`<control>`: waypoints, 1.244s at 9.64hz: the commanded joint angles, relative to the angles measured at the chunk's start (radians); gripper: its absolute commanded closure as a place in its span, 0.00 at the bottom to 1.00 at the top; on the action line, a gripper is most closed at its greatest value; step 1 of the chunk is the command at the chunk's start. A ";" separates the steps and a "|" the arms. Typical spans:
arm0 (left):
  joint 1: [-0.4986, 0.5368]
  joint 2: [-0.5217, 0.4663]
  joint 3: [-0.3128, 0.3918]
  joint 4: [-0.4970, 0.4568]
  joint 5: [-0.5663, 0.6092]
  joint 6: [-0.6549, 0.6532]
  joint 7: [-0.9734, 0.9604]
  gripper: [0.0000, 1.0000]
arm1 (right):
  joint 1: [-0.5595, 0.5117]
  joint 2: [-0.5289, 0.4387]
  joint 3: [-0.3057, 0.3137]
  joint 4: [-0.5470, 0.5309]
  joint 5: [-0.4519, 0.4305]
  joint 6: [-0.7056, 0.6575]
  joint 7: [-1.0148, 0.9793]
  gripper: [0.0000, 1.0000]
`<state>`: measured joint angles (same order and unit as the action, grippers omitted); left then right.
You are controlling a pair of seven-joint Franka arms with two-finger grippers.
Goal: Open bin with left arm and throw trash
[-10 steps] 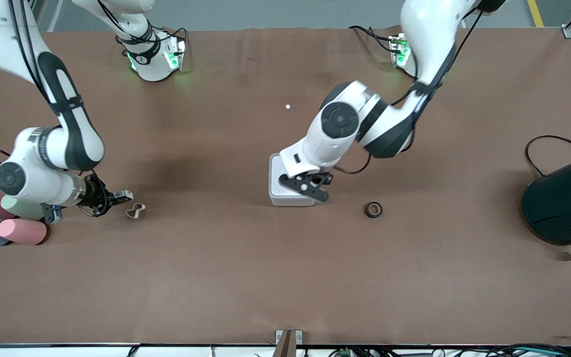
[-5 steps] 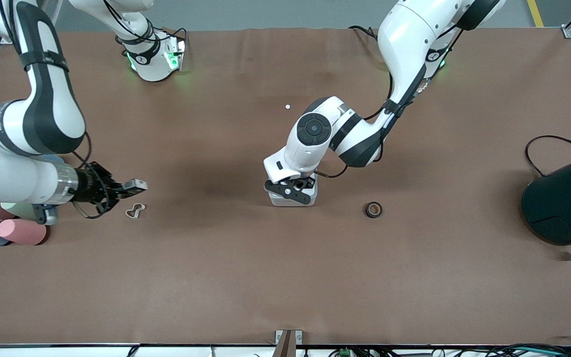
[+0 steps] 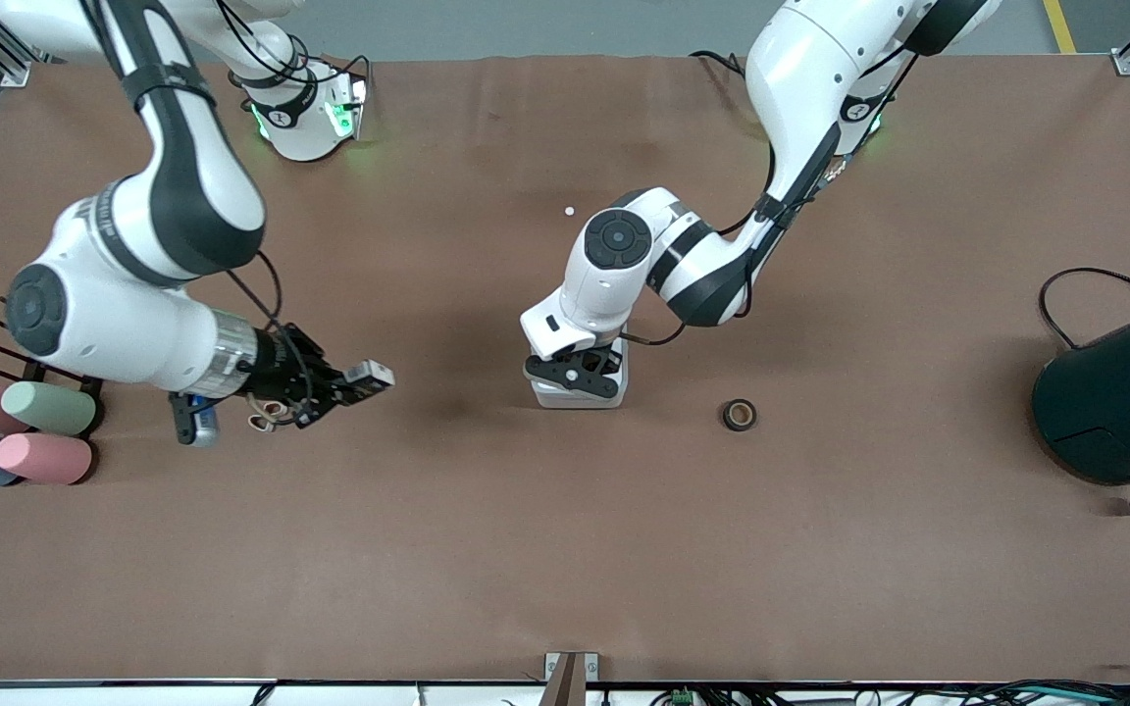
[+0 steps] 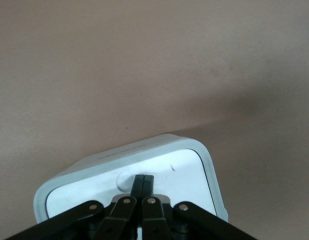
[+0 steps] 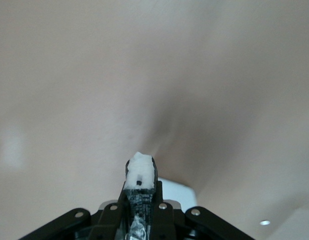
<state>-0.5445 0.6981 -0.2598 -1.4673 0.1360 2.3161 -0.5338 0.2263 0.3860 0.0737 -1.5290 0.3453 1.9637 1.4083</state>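
The bin (image 3: pixel 577 392) stands near the middle of the table (image 3: pixel 526 549), a small white box with rounded corners and a grey rim; its flat lid is down, and the left arm (image 3: pixel 683 265) bends over it and covers most of it from the front; the left hand (image 4: pixel 142 181) is clenched, its tips pressing on a round mark of the lid. The black tape ring (image 3: pixel 740 414) lies beside the bin, toward the left arm's end; a tiny white dot (image 3: pixel 570 210) lies farther from the front camera. The right hand (image 3: pixel 369 377) grasps a black packet with white label (image 5: pixel 140 172) over bare table; the white wavy loop (image 3: pixel 269 416) lies half hidden under it. Four pastel cylinders (image 3: pixel 16 431) lie at the right arm's end; a dark teal drum (image 3: pixel 1114 402) stands at the other end. The table cover is matte brown.
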 commanded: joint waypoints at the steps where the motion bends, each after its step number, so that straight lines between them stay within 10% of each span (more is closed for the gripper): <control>1: 0.063 -0.064 -0.002 0.017 0.030 -0.199 0.027 1.00 | 0.071 0.019 -0.008 0.012 0.023 0.082 0.095 0.97; 6: 0.188 -0.129 -0.001 -0.013 -0.042 -0.313 0.326 0.97 | 0.148 0.039 -0.009 0.009 0.070 0.162 0.136 0.97; 7: 0.213 -0.123 0.001 -0.036 -0.039 -0.311 0.348 0.81 | 0.180 0.053 -0.009 0.007 0.070 0.185 0.159 0.97; 9: 0.256 -0.124 0.002 -0.111 -0.024 -0.261 0.411 0.00 | 0.289 0.117 -0.014 0.006 0.055 0.263 0.257 0.95; 12: 0.303 -0.127 0.002 -0.239 0.011 -0.137 0.433 0.00 | 0.382 0.177 -0.018 -0.002 0.055 0.297 0.310 0.89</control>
<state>-0.2720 0.5970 -0.2534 -1.6148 0.1251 2.0938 -0.1141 0.5827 0.5544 0.0703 -1.5322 0.3961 2.2608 1.6994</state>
